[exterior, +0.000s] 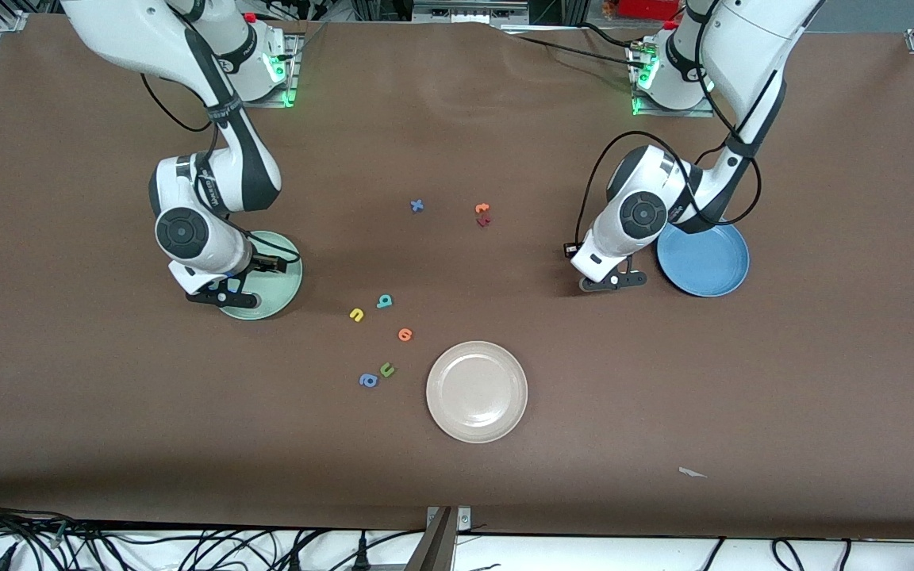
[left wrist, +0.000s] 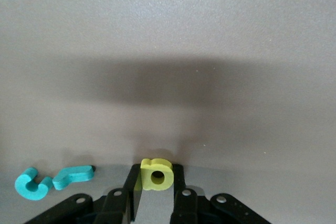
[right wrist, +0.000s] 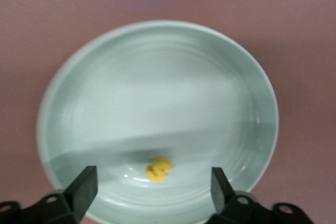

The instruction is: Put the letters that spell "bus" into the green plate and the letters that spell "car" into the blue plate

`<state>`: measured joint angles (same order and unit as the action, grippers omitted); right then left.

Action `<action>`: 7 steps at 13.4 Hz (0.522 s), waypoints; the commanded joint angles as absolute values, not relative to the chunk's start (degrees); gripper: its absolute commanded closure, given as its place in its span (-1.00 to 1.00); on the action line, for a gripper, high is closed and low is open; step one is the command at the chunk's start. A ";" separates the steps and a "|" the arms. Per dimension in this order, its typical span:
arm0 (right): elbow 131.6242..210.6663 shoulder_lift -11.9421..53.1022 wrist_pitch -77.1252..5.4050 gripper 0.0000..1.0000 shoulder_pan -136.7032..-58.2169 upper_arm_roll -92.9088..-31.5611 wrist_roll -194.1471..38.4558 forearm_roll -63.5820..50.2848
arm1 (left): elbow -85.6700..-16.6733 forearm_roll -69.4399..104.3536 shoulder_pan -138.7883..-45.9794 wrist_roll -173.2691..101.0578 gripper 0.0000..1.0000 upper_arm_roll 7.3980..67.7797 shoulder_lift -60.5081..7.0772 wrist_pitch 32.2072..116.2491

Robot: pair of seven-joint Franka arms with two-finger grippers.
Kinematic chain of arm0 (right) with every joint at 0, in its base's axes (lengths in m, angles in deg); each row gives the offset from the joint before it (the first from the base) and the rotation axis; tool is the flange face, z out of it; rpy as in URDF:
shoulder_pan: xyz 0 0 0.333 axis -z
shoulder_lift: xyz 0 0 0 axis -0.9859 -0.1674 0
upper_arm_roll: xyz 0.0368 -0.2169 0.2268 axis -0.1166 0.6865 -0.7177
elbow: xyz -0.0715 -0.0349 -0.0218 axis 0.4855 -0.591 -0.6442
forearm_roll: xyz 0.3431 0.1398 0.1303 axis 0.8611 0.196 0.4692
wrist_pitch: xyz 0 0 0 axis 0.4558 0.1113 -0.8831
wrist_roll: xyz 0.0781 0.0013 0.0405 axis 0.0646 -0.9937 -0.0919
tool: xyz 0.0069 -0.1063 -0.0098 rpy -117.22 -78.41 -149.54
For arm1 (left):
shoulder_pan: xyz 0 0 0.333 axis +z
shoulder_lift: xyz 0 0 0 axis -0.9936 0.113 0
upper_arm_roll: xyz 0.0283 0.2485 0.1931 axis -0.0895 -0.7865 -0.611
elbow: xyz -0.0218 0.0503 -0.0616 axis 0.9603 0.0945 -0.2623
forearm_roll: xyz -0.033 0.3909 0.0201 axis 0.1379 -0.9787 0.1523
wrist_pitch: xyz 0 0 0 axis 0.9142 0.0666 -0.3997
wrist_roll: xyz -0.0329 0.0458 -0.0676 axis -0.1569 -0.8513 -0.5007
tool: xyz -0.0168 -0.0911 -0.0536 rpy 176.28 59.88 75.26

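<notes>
The left end effector [left wrist: 153, 195] pinches the yellow "a" [left wrist: 155, 174] on the surface beside the blue plate [exterior: 704, 258], while the right end effector [right wrist: 153, 187], spread wide, hangs over the yellow "s" [right wrist: 158, 169] in the green plate [right wrist: 220, 72].

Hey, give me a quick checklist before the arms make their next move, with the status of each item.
1. Left claw shut on yellow "a": ok.
2. Teal "c" and teal "r" in the blue plate: not ok, both lie on the table beside the left claw.
3. Right claw open over the green plate: ok.
4. Yellow "s" lying in the green plate: ok.
5. Yellow "u" and teal "b" in the green plate: not ok.
</notes>
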<state>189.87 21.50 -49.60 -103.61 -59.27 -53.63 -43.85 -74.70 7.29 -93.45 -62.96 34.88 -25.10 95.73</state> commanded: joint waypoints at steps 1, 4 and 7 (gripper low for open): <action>185.52 23.13 -48.30 -1.00 -103.91 -62.85 -53.30 -43.14 | -73.55 8.73 -92.83 -62.26 0.80 34.73 -26.49 94.71; 179.63 19.89 -47.33 -1.00 -104.53 -62.68 -53.39 -43.23 | -69.51 8.73 -90.81 -60.34 0.79 34.82 -29.57 85.60; 174.26 16.72 -47.15 -0.99 -104.35 -62.50 -49.73 -43.06 | -65.20 8.73 -87.57 -53.94 0.79 34.91 -30.62 73.03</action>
<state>179.16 20.22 -48.47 -104.42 -62.52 -52.72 -43.81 -67.02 7.29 -89.92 -59.30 34.73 -29.11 79.99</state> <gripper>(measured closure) 0.000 0.722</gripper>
